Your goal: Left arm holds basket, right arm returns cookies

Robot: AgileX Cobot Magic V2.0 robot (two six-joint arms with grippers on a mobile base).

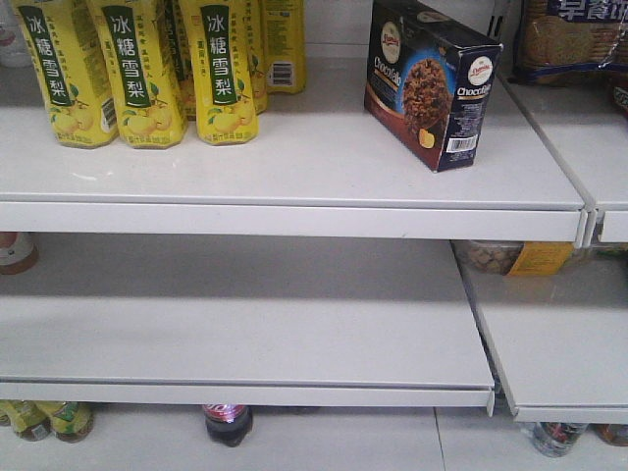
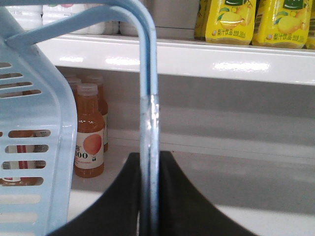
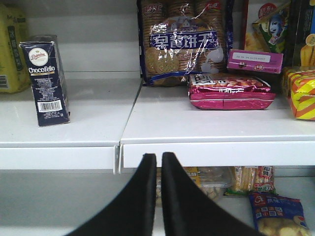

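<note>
The cookies (image 1: 430,83), a dark navy Chocofello carton, stand upright on the upper white shelf (image 1: 294,167) near its right end. In the right wrist view the cookies (image 3: 45,81) stand at the left, well clear of my right gripper (image 3: 159,157), which is shut with nothing between its fingers and sits in front of the shelf edge. My left gripper (image 2: 149,160) is shut on the basket's light blue hoop handle (image 2: 147,98). The basket's slotted wall (image 2: 34,147) fills the left of that view. Neither arm shows in the front view.
Yellow pear-drink cartons (image 1: 137,69) stand on the upper shelf's left. Biscuit bags (image 3: 184,42), a pink packet (image 3: 229,91) and a striped box (image 3: 302,93) fill the right-hand shelf. Orange juice bottles (image 2: 88,132) stand behind the basket. The lower shelf (image 1: 245,324) is bare in the middle.
</note>
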